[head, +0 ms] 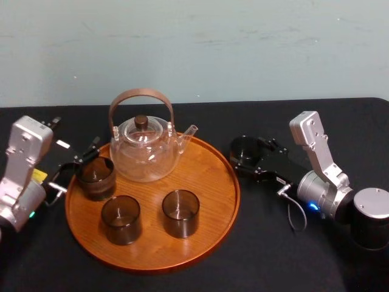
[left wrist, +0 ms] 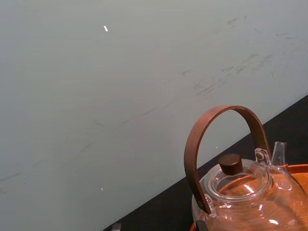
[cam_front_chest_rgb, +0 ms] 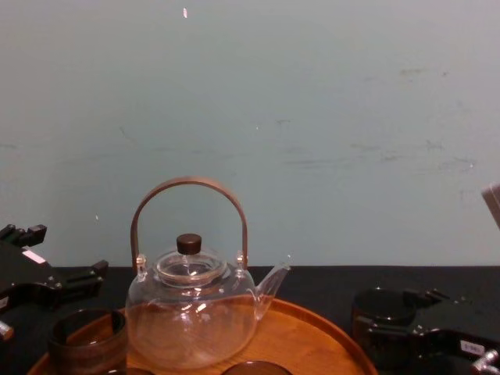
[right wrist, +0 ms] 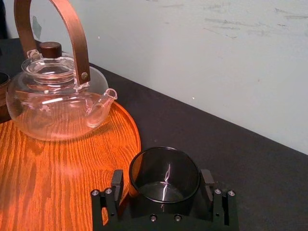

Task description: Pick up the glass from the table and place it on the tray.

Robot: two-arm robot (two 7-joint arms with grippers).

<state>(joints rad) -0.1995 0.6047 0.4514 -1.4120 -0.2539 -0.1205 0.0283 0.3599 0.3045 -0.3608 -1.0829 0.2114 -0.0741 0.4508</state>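
Glass stands on the counter just right of the tray, between the open, empty right hand's fingers. Lifted too low, it may strike the tray's rim or the teapot spout. Left hand is at the tray's left edge; it is open and empty.

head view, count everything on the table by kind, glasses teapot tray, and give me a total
dark glasses: 4, three on the tray, one on the table at the right pincer; left pincer by the tray's left rim
clear teapot: 1
tray: 1
total: 6
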